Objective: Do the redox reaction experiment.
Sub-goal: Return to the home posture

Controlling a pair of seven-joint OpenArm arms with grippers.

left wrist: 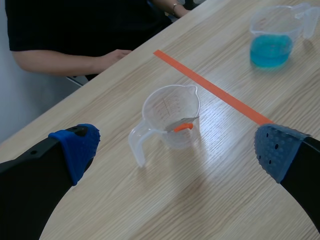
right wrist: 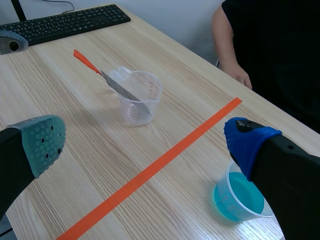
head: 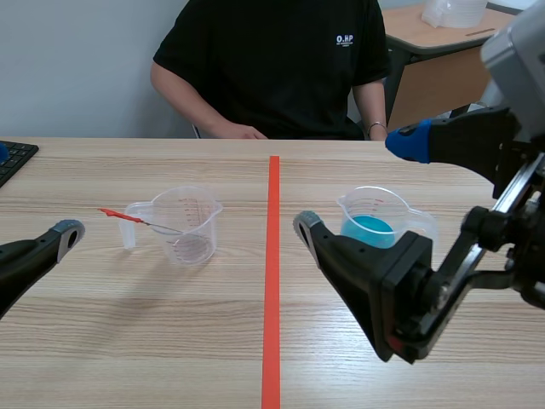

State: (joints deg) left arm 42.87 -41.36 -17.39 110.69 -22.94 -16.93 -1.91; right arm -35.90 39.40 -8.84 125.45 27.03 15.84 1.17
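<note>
Table point(head: 170, 341): light wood grain, split down the middle by an orange-red tape line point(head: 272, 256). Left of the line: clear measuring cup point(head: 183, 223), upright, handle toward the left edge, with a thin metal tool point(head: 123, 217) with a red grip leaning across the rim. Right of the line: second clear cup point(head: 375, 223), upright, part full of blue liquid. Far left corner: black keyboard point(head: 13, 158), only partly in view. Cups well apart, neither touching the tape.

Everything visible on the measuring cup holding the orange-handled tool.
The clear plastic measuring cup stands upright on the light wooden table, on the left arm's side of the orange-red tape line. It has a spout, a side handle and printed graduations; no liquid shows inside. A thin metal strip with an orange-red handle leans in it, handle end sticking out over the rim.
</note>
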